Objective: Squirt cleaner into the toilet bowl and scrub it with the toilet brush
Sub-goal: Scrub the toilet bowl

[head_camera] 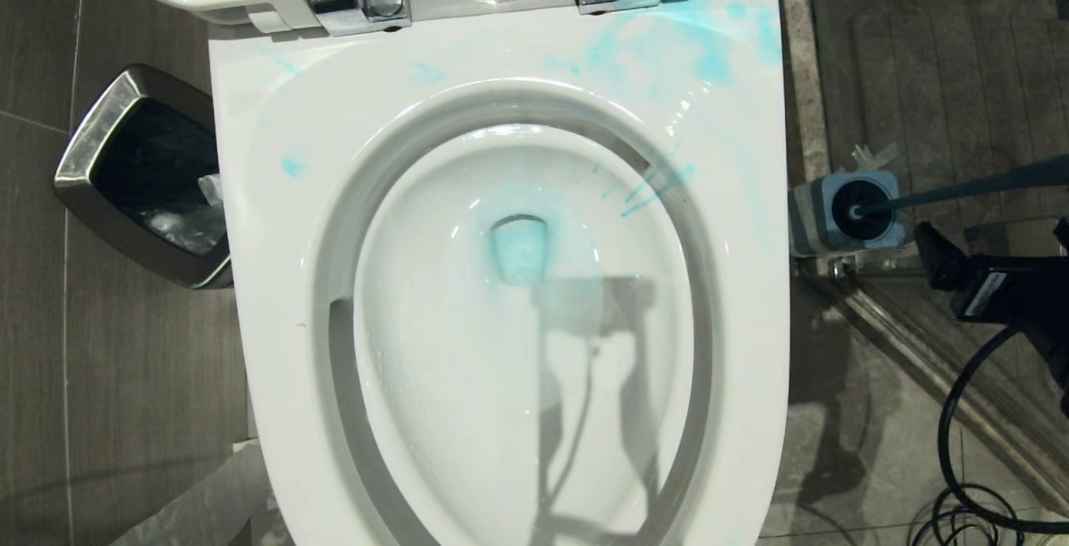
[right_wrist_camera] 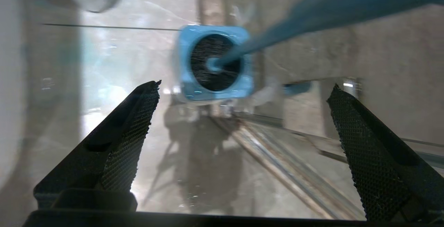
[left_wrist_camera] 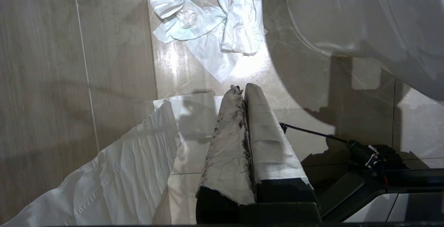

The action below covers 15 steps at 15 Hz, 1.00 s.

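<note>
The white toilet bowl [head_camera: 276, 279] fills the head view, seat lid raised. Blue cleaner [head_camera: 519, 250] tints the water at the drain and is smeared over the rim at the back right [head_camera: 710, 53]. The toilet brush stands in its blue holder [head_camera: 843, 216] on the floor to the right of the toilet, its teal handle [head_camera: 977, 185] slanting up to the right. My right gripper [head_camera: 992, 233] hangs open just below that handle; in the right wrist view it [right_wrist_camera: 246, 85] is empty, with the holder [right_wrist_camera: 184, 81] and the handle [right_wrist_camera: 312, 15] ahead. My left gripper [left_wrist_camera: 241, 89] is shut, parked over the floor.
A steel waste bin [head_camera: 142, 174] stands left of the toilet. Crumpled white paper [left_wrist_camera: 208, 29] lies on the floor tiles. A metal shower door track [head_camera: 919, 346] runs along the floor at right, beside a grey mat [head_camera: 944, 70]. Black cables [head_camera: 977, 479] loop at lower right.
</note>
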Tool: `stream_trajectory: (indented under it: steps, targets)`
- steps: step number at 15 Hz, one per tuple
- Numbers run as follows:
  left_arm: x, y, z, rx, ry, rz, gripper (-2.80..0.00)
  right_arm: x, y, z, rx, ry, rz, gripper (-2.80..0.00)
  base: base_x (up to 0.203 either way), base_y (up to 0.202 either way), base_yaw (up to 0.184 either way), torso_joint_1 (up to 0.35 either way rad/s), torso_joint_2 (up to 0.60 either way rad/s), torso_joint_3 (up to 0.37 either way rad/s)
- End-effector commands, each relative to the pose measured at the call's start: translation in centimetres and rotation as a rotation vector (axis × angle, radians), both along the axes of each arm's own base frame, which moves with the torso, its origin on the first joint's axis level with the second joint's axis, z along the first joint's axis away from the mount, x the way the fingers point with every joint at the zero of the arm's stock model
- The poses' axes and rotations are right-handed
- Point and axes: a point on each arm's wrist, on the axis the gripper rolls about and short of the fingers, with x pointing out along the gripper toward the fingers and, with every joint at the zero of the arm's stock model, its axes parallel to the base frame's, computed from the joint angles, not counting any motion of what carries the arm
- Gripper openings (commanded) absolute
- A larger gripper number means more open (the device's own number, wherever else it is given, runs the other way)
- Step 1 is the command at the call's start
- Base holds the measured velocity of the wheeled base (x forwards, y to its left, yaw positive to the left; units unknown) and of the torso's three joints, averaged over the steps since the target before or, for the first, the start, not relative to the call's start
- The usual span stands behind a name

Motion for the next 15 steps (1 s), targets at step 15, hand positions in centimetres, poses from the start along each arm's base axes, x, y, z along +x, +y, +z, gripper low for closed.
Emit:
stream_trajectory:
  steps: [15]
  targets:
    - [0.0,0.0,0.0,0.000,-0.001,0.001,-2.80,9.5,-3.2,-1.2,-0.037,-0.200,0.109,0.00,0.000,0.000,0.000,0.000,0.00,0.000]
